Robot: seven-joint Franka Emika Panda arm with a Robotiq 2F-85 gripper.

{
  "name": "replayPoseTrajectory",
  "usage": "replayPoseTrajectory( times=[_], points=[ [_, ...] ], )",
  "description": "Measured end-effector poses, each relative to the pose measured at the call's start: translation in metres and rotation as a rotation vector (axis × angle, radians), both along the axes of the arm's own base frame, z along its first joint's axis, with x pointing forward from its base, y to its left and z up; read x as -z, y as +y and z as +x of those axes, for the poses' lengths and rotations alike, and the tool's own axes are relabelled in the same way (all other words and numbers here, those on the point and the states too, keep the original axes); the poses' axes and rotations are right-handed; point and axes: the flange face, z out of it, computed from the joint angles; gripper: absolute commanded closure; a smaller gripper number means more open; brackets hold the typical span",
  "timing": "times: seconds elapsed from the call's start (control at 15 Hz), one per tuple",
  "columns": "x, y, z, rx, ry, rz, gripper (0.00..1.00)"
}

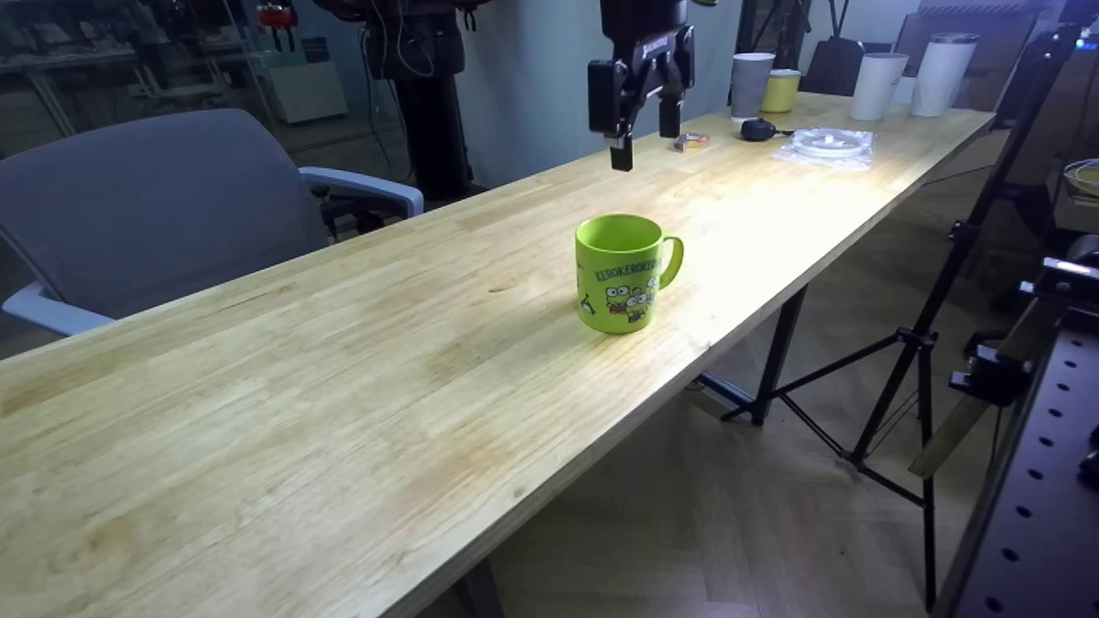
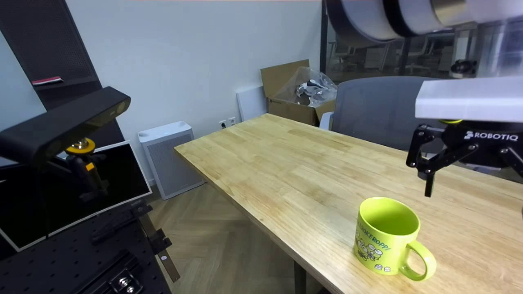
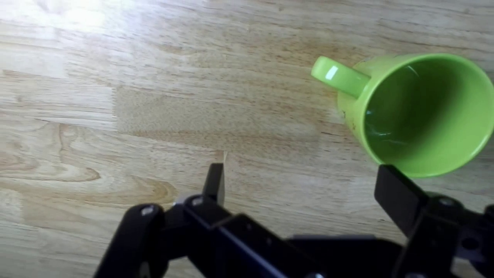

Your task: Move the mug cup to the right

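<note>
The lime-green mug [image 1: 622, 279] stands upright on the wooden table, near the table's long edge. It has a loop handle and printed cartoon figures. In an exterior view its handle side faces the lower right [image 2: 382, 249]. In the wrist view the mug [image 3: 424, 116] is at the right, its handle pointing to the upper left. My gripper [image 1: 646, 146] hangs above the table, higher than the mug and apart from it. In the wrist view the gripper's fingers [image 3: 300, 170] are wide apart with only table between them. The right finger overlaps the mug's rim in that view.
The wooden table [image 1: 300, 412] has a grey cup [image 1: 752, 90], a yellowish cup [image 1: 780, 91], white cups [image 1: 879, 87], a black object [image 1: 757, 130], a bagged white disc [image 1: 828, 144] and a small packet [image 1: 691, 142] at its far end. A chair [image 1: 163, 206] stands alongside.
</note>
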Motion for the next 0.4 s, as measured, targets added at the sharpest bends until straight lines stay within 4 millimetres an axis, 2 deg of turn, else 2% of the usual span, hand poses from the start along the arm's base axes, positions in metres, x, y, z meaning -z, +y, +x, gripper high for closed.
replayPoseTrajectory(
  times=[0.2, 0.4],
  points=[
    [-0.0175, -0.0127, -0.0057, 0.025, 0.01, -0.003, 0.0],
    [-0.0129, -0.0104, -0.0058, 0.02, 0.017, 0.0, 0.0]
  ],
)
